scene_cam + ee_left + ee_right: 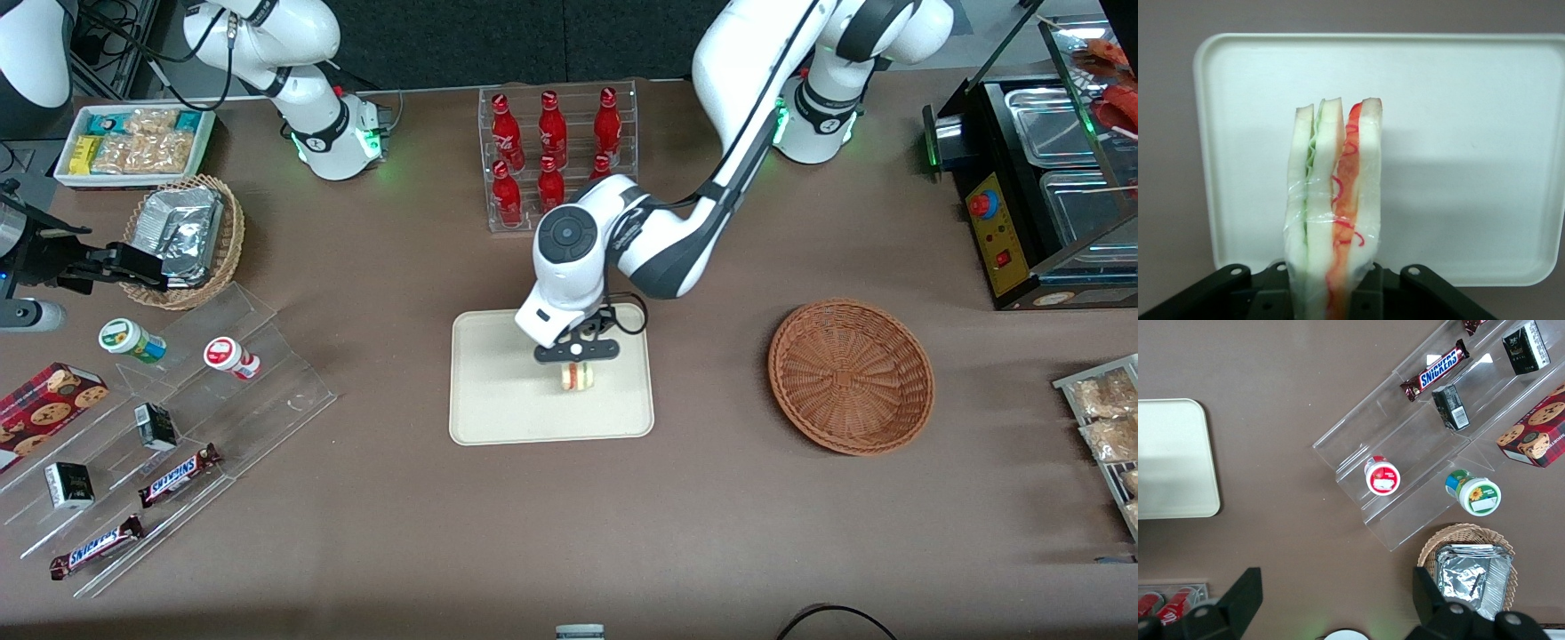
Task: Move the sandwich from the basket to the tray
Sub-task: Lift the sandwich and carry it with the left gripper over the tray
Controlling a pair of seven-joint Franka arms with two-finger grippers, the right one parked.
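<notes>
The sandwich, a clear-wrapped wedge of pale bread with a green and a red-orange filling stripe, is held upright in my left gripper over the middle of the cream tray. In the left wrist view the sandwich sits pinched between the black fingers, with the tray spread below it. The gripper is shut on the sandwich. The reddish-brown woven basket stands beside the tray, toward the working arm's end of the table, with nothing in it.
A clear rack of red bottles stands farther from the front camera than the tray. Toward the parked arm's end are a clear stepped shelf with snacks, a tan basket of foil packs and a white snack box. A black food warmer stands toward the working arm's end.
</notes>
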